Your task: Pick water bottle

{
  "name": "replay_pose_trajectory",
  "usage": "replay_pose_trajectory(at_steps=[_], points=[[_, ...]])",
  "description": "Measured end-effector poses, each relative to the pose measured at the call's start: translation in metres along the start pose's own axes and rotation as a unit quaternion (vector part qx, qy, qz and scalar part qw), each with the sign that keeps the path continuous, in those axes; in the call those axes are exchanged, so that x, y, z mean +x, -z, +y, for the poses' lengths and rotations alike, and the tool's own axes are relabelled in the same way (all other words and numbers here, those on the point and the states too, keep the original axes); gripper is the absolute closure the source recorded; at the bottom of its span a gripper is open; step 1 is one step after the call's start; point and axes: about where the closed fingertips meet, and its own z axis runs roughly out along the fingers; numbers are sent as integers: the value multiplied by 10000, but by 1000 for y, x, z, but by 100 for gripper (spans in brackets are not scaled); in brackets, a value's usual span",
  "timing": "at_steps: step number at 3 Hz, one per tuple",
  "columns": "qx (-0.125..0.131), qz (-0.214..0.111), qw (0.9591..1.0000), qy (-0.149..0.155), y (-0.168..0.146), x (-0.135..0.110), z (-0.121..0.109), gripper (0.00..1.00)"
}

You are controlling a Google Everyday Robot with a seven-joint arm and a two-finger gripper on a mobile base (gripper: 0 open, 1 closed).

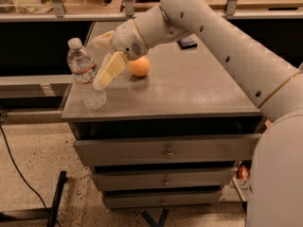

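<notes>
Water bottle (85, 74): upright on the grey cabinet top (189, 89), at its front left corner, close to both edges. White cap on, label band round the upper body.

Gripper (96, 63): just right of the bottle at label height, reaching in from the right on the white arm (213, 27). Jaws spread wide. Near finger (110, 70) slants down and left, and its tip meets the bottle's right edge in this view. Cannot tell if it really touches. Far finger (102, 38) sits higher, near the bottle's shoulder, with its tip just right of the neck. The bottle stands at the mouth of the spread fingers, not clamped; its base rests on the surface.

Orange (139, 66): on the top behind the gripper's wrist, just right of the near finger, apart from the bottle.

Small dark flat object (187, 43): further back on the top, right of the arm, well apart from the bottle.

Below the top: three closed drawers (165, 150), each with a small centre pull. A black cable (19, 174) runs along the speckled floor at left
</notes>
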Motion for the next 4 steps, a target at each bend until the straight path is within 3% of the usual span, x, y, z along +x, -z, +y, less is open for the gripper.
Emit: replay_pose_trajectory(at_steps=[2,3,4], points=[[-751,-443,9954,-387,-44,4,28,0],[-999,-615,9921,-451,-60,7,35,18],[-1064,-1059,9876,-456,-65,7,38,41]])
